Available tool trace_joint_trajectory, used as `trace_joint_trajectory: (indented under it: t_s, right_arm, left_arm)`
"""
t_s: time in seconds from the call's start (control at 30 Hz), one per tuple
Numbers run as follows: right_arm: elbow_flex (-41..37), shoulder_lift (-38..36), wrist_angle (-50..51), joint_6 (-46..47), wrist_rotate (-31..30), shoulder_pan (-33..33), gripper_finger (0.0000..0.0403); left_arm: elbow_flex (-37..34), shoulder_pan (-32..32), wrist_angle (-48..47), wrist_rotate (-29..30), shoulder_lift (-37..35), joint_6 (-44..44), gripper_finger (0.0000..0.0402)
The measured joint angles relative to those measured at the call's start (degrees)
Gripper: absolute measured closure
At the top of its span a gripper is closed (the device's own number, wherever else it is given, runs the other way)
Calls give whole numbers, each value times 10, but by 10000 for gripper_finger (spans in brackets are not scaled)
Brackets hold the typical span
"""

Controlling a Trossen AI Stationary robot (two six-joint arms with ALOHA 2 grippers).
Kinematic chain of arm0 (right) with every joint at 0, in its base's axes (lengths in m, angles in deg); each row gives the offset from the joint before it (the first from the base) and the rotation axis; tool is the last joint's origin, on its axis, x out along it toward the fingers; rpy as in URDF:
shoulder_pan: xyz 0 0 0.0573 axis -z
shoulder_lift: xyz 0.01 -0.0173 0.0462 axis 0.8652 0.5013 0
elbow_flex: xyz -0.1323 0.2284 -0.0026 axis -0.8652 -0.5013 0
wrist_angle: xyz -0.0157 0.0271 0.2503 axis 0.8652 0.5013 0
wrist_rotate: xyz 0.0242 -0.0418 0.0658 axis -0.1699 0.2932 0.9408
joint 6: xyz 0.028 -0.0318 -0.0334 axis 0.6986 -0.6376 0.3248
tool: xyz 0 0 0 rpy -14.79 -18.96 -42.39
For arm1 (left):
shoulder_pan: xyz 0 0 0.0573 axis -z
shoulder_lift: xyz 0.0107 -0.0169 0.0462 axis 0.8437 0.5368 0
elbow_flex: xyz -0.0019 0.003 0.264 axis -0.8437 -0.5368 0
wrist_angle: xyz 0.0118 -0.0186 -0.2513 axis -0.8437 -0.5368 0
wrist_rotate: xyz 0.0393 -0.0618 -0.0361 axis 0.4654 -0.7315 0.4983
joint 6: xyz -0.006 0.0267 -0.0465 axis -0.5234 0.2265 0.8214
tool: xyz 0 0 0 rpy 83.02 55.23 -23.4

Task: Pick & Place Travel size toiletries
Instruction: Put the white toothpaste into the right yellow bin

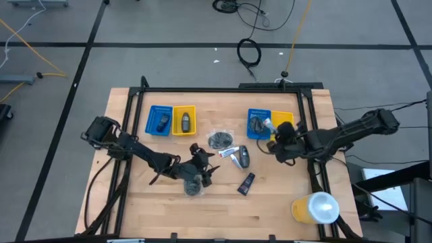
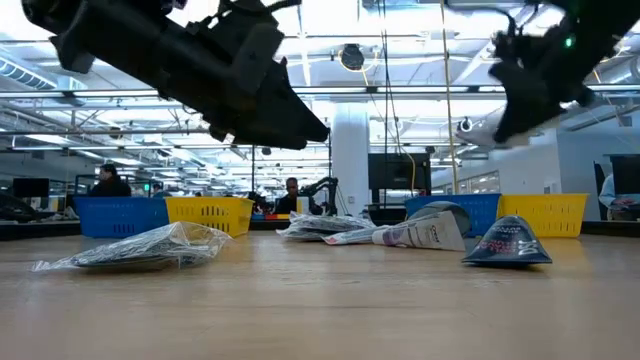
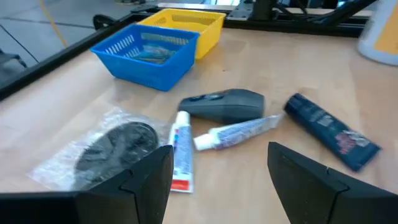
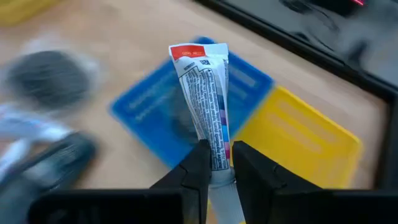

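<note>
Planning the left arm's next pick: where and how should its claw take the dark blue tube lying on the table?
Grip the dark blue tube across its middle, coming straight down from above. It lies flat on the wooden table, apart from the other items, so both long sides are free for the open left claw.

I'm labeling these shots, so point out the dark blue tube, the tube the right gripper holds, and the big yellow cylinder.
dark blue tube (image 3: 333,129): left wrist view, mid-body.
held white tube (image 4: 205,93): right wrist view, printed body.
yellow cylinder (image 1: 302,210): high view, yellow side.

Left gripper (image 3: 217,180) agape, right gripper (image 4: 216,163) clamped.
</note>
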Motion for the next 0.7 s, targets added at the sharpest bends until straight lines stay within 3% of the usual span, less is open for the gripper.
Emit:
trace_joint_trajectory:
  t_s: [0.37,0.7]
  right_arm:
    - [-116,5,-26,139,23,126,353]
    - [-145,5,-172,7,79,198,332]
  left_arm:
    - [0,-35,41,-1,0,-52,144]
    - [0,-40,83,-35,0,-96,144]
